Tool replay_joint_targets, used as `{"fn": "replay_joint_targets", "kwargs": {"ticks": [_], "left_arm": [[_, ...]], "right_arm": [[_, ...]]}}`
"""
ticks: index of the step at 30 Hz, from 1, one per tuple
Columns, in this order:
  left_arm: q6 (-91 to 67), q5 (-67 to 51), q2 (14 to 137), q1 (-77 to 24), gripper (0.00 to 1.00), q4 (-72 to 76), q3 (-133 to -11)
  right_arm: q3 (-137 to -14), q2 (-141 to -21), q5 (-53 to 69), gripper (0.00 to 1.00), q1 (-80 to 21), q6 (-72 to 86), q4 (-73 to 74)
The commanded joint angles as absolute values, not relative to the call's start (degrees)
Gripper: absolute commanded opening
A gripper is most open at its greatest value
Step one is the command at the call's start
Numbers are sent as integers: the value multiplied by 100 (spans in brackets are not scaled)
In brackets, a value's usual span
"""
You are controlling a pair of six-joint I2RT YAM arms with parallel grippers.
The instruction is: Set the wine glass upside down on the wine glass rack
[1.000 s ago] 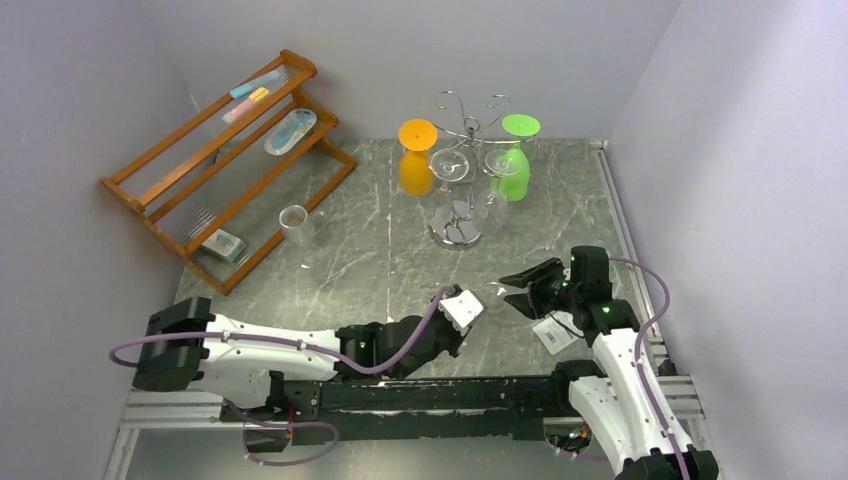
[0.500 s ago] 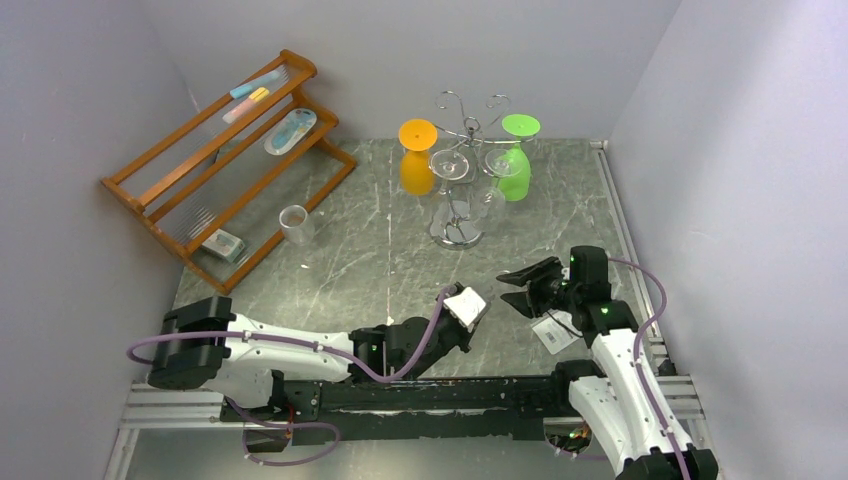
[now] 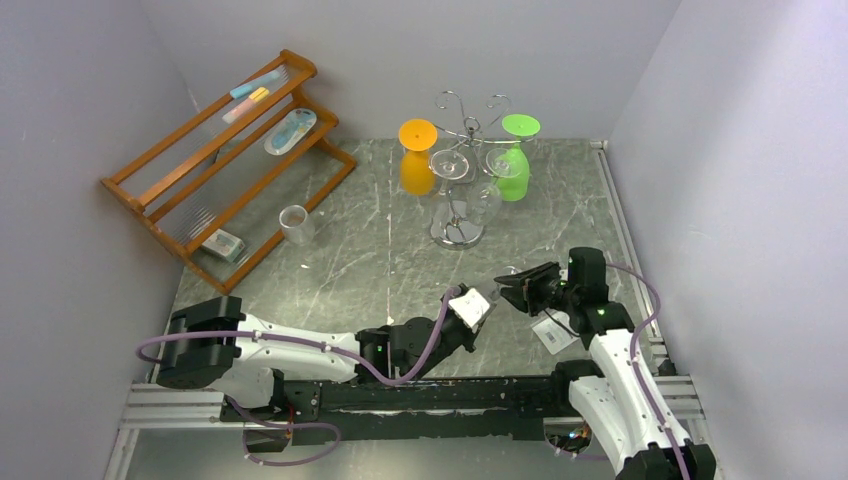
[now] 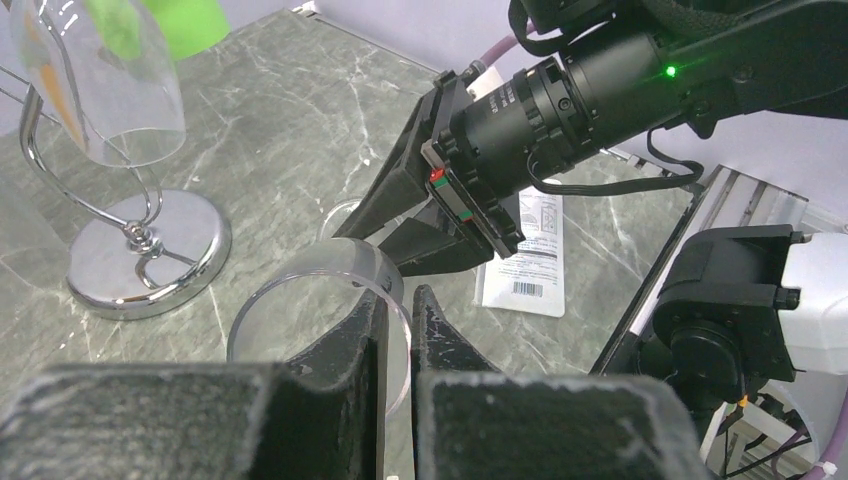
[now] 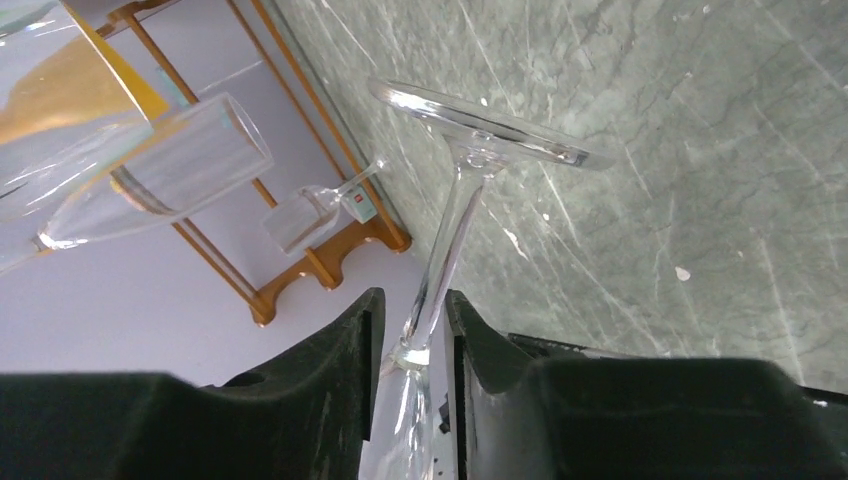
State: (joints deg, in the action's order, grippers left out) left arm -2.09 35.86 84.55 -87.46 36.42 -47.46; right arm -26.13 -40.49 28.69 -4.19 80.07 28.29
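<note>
**Wine glass** [image 5: 449, 225]: clear and unmarked. It is carried roughly on its side between the two arms, over the near right part of the worktop [image 3: 350, 265]. It is well apart from the wine glass rack [image 3: 456, 236]. The open mouth faces the left arm, and the foot reaches past the right arm's fingertips.

**Writing:**
- A white tag [image 4: 530, 250] lies flat on the worktop beneath the right arm. It shows a barcode and lines of print too small to read.
- A small box [image 5: 365, 207] on the bottom tier of the wooden shelf [image 3: 230, 150] bears a red mark that is not legible.

**Left gripper** [image 4: 398, 300]: jaws almost together, with the thin wall of the bowl pinched between them at its rim.

**Right gripper** [image 5: 412, 300]: jaws closing around the stem, low down where the stem widens into the bowl. From where I stand they do not grip it yet, and a sliver of light shows on either side.

**Wine glass rack:** silver wire with curled arms on a round chrome base, standing at the back middle of the worktop. Hanging from it upside down are an orange glass [image 3: 416, 155], a green glass [image 3: 515, 160] and clear glasses [image 3: 452, 165].

**Stemmed glass** [image 3: 295, 225]: clear, on the worktop just beside the shelf's front rail.

**Worktop:** grey-green, with marble veining.
</note>
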Motion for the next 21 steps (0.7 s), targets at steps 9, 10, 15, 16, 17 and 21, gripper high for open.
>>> {"fn": "replay_joint_targets", "kwargs": {"ticks": [9, 10, 15, 16, 17, 21], "left_arm": [[-289, 3185, 8545, -8781, 5, 4378, -4837], [-302, 3182, 8563, -8784, 6, 4369, -4842], [-524, 3310, 8364, -8782, 36, 4089, -4834], [-605, 3330, 8268, -8786, 44, 3940, -4841], [-719, 3342, 8158, -8788, 55, 3768, -4843], [-1079, 3236, 7666, -8787, 79, 2745, -4986]], "right_arm": [[-2522, -4242, 3494, 17, -439, 8723, 2229], [-2523, -4259, 3483, 10, -442, 8723, 2218], [-2727, -4365, 3007, 0, -439, 8364, 2240], [-2880, -4424, 2733, 0, -439, 8175, 2272], [-3011, -4488, 2500, 0, -439, 7967, 2287], [-3501, -4788, 1708, 0, -439, 7175, 2171]]}}
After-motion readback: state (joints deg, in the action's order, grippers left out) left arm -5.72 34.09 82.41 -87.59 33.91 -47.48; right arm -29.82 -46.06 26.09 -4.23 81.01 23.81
